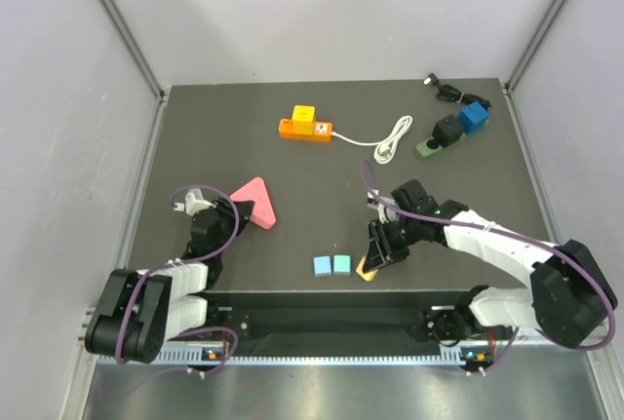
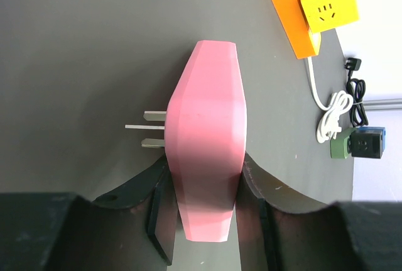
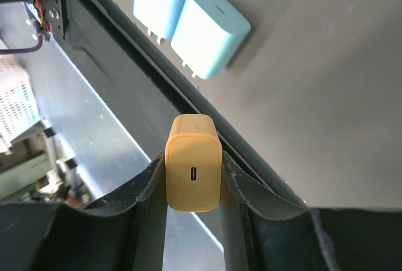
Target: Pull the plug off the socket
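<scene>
1. Pink plug [image 2: 207,114], clamped between the closed fingers of the left gripper [image 2: 206,221] at the left of the table [image 1: 292,176]; its metal prongs [image 2: 151,126] stand bare, in no socket.
2. Orange power strip [image 1: 304,130], far centre of the table, well apart from the pink plug; a yellow cube adapter [image 1: 304,113] sits on it, and a white cable [image 1: 390,137] lies coiled to its right.
3. Right gripper [image 3: 193,176], closed on a yellow charger [image 3: 191,139] at the table's near edge, near two pale blue chargers [image 3: 210,29] lying side by side.
</scene>
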Robot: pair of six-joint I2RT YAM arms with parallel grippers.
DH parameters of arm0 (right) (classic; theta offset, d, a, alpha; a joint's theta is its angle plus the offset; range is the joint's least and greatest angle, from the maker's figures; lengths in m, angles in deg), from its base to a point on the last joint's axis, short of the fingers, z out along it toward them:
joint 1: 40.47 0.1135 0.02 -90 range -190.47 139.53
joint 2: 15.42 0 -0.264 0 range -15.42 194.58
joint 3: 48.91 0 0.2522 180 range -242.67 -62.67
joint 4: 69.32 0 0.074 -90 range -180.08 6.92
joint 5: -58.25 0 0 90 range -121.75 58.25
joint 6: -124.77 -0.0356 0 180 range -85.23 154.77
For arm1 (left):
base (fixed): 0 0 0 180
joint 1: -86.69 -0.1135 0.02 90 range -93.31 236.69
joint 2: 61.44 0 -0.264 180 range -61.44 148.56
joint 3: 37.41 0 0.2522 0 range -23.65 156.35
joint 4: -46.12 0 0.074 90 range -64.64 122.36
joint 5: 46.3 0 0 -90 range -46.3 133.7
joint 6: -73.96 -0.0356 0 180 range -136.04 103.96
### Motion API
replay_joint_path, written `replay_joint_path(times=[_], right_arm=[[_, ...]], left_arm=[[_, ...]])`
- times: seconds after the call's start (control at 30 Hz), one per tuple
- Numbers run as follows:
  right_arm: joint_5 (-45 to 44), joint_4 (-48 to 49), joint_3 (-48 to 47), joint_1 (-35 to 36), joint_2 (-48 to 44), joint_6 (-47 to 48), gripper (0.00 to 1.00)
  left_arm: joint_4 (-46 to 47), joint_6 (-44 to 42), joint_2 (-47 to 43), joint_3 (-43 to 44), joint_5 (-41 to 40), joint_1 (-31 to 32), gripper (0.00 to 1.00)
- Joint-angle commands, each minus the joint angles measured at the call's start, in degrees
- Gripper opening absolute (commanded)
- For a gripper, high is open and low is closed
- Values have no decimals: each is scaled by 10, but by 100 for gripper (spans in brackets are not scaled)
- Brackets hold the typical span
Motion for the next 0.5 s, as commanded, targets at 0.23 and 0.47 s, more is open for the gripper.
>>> replay_joint_path(times=[0.23, 0.47], right_arm=[[77, 86, 26, -7, 80, -5, 5], [81, 105, 1, -8, 145, 11, 8]], left_arm=[[-80, -39, 13, -14, -22, -5, 0], [-83, -39, 13, -12, -21, -5, 0]])
